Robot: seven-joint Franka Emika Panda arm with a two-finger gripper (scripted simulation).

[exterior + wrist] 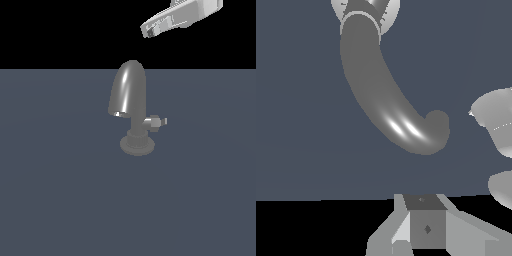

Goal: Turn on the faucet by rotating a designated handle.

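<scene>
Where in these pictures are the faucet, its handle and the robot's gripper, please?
faucet [128, 90]: exterior view, on the arched spout.
handle [156, 122]: exterior view, on the stub at the stem's side, toward the exterior view's right.
gripper [150, 29]: exterior view, on its lower tip, above the faucet.

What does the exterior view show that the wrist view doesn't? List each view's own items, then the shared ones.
Exterior only: the handle sticking out from the stem toward that view's right, the whole upright faucet, and the gripper high above it, apart. Wrist only: the spout seen along its curve, plus pale robot parts at the edge. Both: faucet, its round base, grey floor.
</scene>
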